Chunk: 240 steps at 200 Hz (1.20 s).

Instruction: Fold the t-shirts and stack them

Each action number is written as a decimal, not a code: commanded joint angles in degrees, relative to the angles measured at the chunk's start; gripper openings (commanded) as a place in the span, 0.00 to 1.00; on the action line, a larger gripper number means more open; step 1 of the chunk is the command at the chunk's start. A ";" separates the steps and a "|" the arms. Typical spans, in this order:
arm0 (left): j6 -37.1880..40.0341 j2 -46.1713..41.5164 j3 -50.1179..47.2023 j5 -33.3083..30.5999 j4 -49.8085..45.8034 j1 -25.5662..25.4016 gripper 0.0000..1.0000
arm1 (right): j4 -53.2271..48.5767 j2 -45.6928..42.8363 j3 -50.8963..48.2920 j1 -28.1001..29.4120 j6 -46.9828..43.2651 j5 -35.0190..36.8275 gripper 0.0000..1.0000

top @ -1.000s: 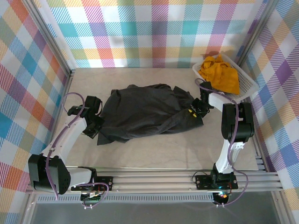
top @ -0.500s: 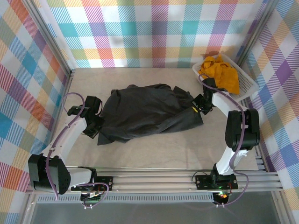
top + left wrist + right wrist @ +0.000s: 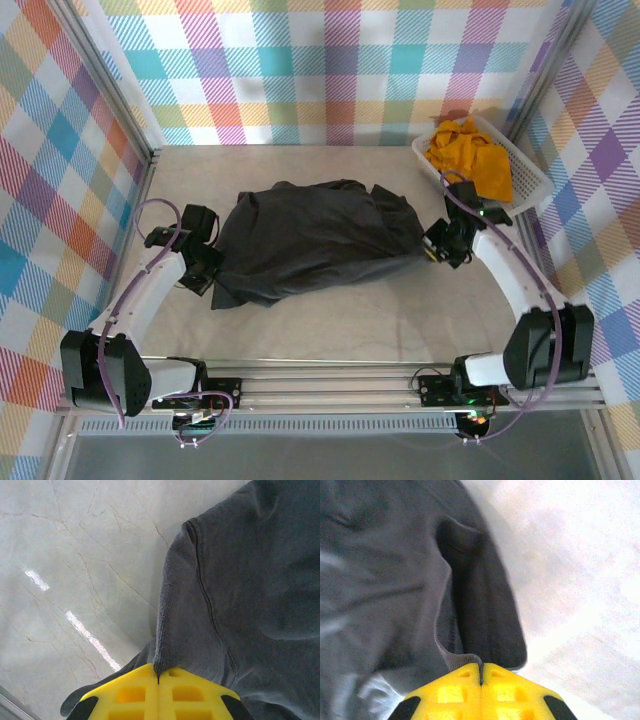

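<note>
Outward toward 3 o'clock swings my right arm (image 3: pixel 510 265) from above, stretching the black t-shirt (image 3: pixel 310 240) across the tabletop (image 3: pixel 330 320). Left wrist: left jaws pinch shut on its hem. Right wrist: right jaws clamp shut on the opposite edge; I judge spreading underway.

Right claw (image 3: pixel 434 248) newly tight on black t-shirt (image 3: pixel 310 240) edge, farther right than before.

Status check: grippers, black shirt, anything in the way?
Left gripper shut on black t-shirt, left edge. Right gripper shut on its right edge. Yellow t-shirt lies in white basket. No obstruction seen.
</note>
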 commanded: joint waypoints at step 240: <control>10.47 0.65 -3.67 11.08 2.61 4.29 0.63 | 7.03 18.92 -0.83 -14.09 -10.70 5.85 0.00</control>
